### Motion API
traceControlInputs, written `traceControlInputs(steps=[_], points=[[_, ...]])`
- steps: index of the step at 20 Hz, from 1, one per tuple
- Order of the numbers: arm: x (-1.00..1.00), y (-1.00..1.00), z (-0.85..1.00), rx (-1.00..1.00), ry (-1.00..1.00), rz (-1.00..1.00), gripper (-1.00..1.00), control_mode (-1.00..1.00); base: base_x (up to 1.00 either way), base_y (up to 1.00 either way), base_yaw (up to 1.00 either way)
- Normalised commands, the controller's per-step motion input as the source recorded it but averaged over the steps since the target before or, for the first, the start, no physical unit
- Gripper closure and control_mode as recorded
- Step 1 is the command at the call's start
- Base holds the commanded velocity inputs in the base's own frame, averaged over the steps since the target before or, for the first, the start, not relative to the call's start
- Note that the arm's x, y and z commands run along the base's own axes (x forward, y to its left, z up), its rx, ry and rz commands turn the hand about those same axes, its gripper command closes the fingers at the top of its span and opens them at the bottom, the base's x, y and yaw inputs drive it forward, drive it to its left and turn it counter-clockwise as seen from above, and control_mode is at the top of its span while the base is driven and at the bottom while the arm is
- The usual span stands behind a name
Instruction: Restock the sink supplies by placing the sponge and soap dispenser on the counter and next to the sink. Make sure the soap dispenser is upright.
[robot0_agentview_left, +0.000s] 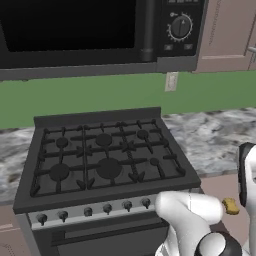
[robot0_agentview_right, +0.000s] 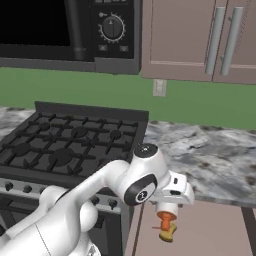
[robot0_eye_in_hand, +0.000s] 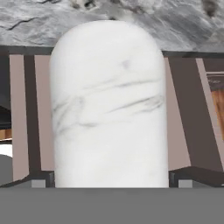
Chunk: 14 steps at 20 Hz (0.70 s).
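Note:
The soap dispenser's (robot0_eye_in_hand: 109, 105) pale marbled body stands right in front of the hand camera and spans the whole gap between my gripper's (robot0_eye_in_hand: 111, 181) finger tips, which stand wide against its two sides. From the right base, its orange pump top (robot0_agentview_right: 166, 216) hangs below my hand, in front of the cabinet under the counter (robot0_agentview_right: 215, 155). A small yellow-orange piece (robot0_agentview_right: 169, 231) shows just under that top, also seen from the left (robot0_agentview_left: 230, 205); I cannot tell if it is the sponge. The sink is out of view.
A black gas stove (robot0_agentview_left: 105, 155) with front knobs fills the left. A microwave (robot0_agentview_left: 75, 30) hangs above it, and upper cabinets (robot0_agentview_right: 200, 40) hang over the marbled counter (robot0_agentview_left: 210, 140). A wall outlet (robot0_agentview_right: 159, 87) sits on the green backsplash.

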Motion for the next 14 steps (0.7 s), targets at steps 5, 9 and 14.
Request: traceControlInputs(steps=[5,9,14], points=[[0.00,0.00,0.11,0.00,0.00,0.00,1.00,-1.00,0.00,0.00,0.00],[0.06,0.23,0.21,-0.03,-0.01,0.00,1.00,-1.00,0.00,0.00,0.00],[0.01,0.76,0.57,-0.13,-0.04,0.07,1.00,-1.00,0.00,0.00,0.00]])
